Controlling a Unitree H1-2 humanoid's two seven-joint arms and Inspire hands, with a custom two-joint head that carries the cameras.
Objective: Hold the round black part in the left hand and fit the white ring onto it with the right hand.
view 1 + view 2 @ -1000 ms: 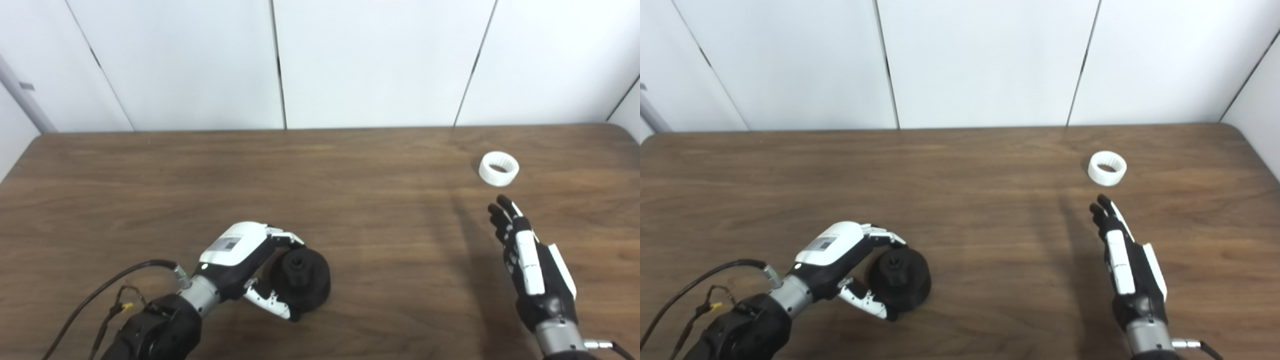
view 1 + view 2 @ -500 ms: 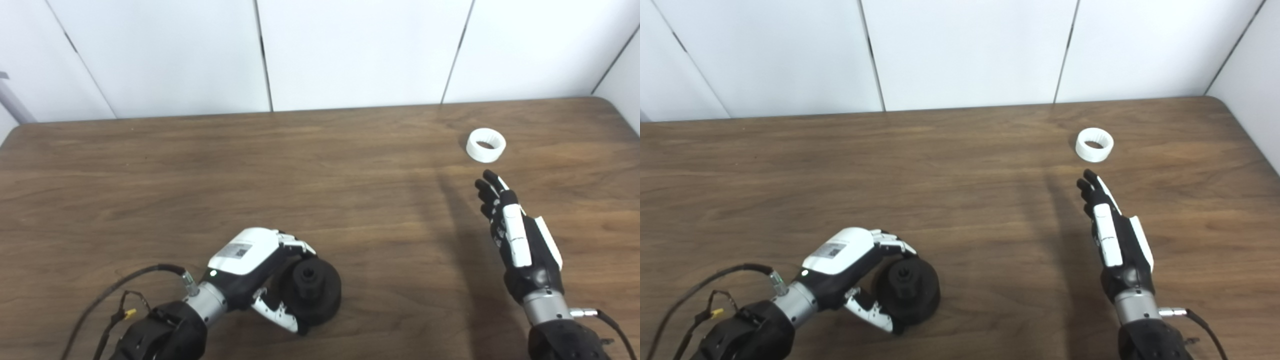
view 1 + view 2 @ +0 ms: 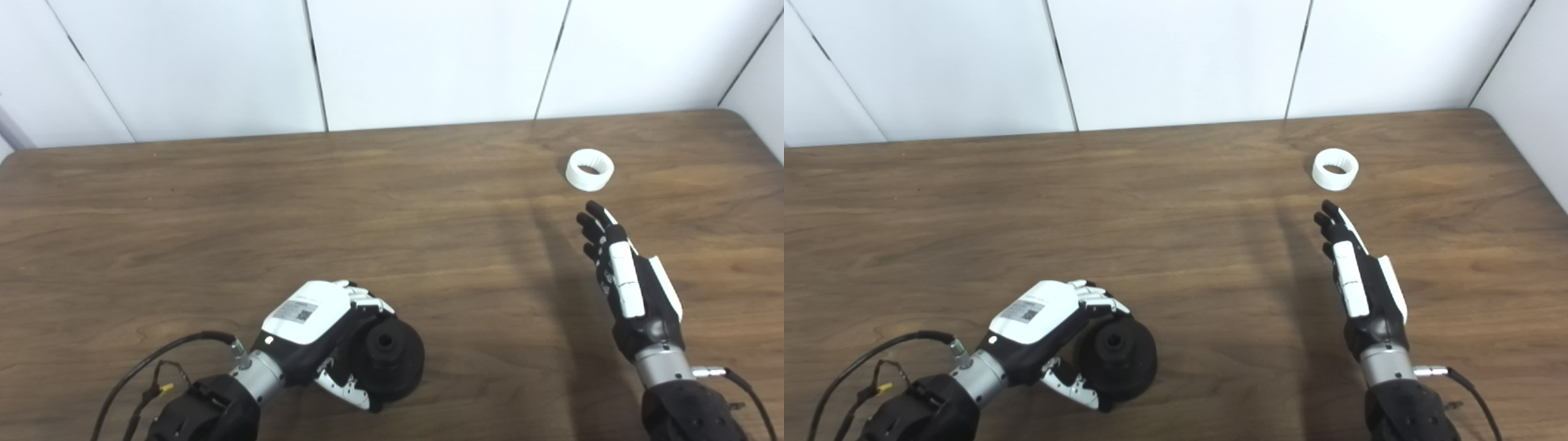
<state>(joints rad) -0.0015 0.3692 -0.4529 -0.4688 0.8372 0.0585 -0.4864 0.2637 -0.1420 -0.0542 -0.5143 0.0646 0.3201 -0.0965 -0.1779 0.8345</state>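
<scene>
With the round black plastic part [image 3: 387, 360] clasped in the left robot hand [image 3: 318, 331], the small white plastic ring [image 3: 590, 169] just beyond the flat-open, empty right robot hand [image 3: 625, 282] should probably be pinched by its rim.

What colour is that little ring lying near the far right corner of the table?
The ring is plain white; the right eye view shows it best.

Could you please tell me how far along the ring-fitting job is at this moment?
Done: the left hand is wrapped around the round black part, which rests on the table. In hand: the right hand is open, short of the white ring. Left: grasping the ring and fitting it on.
</scene>
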